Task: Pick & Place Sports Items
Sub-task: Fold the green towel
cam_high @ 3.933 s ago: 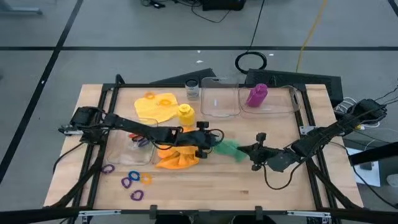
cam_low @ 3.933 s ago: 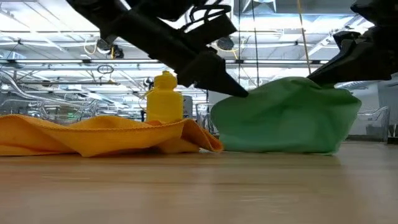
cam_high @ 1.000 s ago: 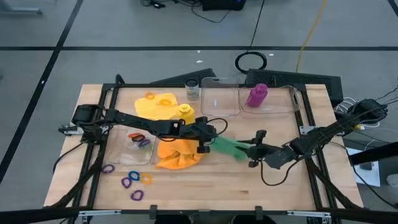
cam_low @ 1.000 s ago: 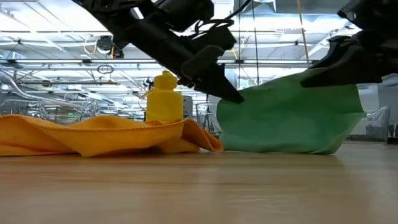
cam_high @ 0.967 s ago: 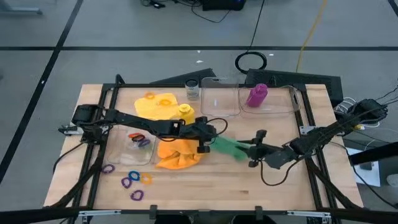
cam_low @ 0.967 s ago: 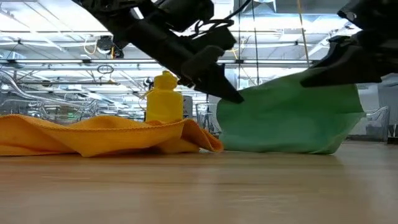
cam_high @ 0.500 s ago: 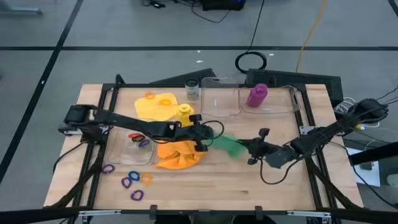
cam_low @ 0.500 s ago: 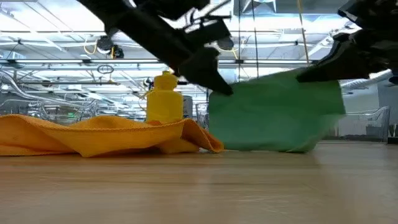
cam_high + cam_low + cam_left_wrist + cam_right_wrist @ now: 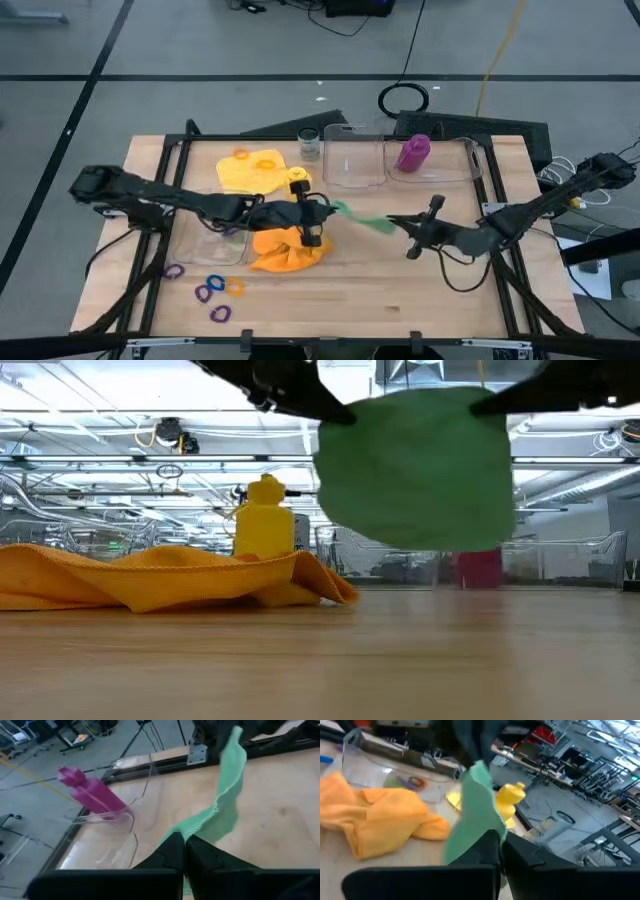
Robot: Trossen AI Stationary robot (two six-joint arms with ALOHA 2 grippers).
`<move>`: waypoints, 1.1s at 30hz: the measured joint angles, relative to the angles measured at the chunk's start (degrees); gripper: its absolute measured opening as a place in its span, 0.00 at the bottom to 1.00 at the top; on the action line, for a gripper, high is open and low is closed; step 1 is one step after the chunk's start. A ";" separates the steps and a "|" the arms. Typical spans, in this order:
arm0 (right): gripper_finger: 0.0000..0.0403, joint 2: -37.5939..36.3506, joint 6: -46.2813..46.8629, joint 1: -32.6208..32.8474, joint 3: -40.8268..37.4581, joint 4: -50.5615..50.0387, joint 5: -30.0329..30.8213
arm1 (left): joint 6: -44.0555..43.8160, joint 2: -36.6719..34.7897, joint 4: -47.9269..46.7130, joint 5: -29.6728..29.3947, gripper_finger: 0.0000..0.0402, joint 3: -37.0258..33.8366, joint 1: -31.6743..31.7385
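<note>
Sagging softly, the green cloth (image 9: 358, 218) hangs between both hands' clamped fingers.

The left gripper (image 9: 184, 851) had its two dark fingers pressed together on one end of the green cloth (image 9: 220, 806), pinching its stitched edge. From there the cloth rose in a twisted band, clear of the wooden table (image 9: 280, 815), to its other end, which was held up by a dark shape whose detail could not be made out. Beyond the cloth, a purple bottle (image 9: 89, 793) stood upright inside a clear plastic box (image 9: 131, 820) near the table's metal-framed edge, with grey floor and cables behind.
</note>
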 joint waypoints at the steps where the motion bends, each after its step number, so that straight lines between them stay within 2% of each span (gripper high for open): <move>1: 0.00 -0.08 -0.17 0.01 0.35 0.00 -0.73 | -0.32 0.00 0.10 0.00 0.00 0.00 -0.17; 5: 0.00 0.18 1.34 0.01 1.23 -0.04 -5.75 | -2.44 0.00 1.47 0.05 0.00 0.00 -0.84; 7: 0.00 0.75 2.87 0.15 1.42 -0.13 -6.31 | -3.60 0.00 1.86 0.02 0.00 0.00 -1.23; 18: 0.00 3.85 13.15 5.90 1.43 -0.85 -5.86 | -11.86 0.23 1.51 1.65 0.00 0.00 -4.60; 24: 0.00 5.75 20.99 9.42 1.45 -0.89 -5.89 | -16.40 3.88 2.79 1.84 0.00 0.00 -6.45; 30: 0.00 7.62 27.84 11.69 1.45 -0.48 -6.07 | -22.04 5.79 5.96 5.98 0.00 0.00 -6.73; 33: 0.00 7.52 28.43 12.01 1.45 -0.79 -5.81 | -23.40 5.75 6.58 6.52 0.00 0.00 -6.11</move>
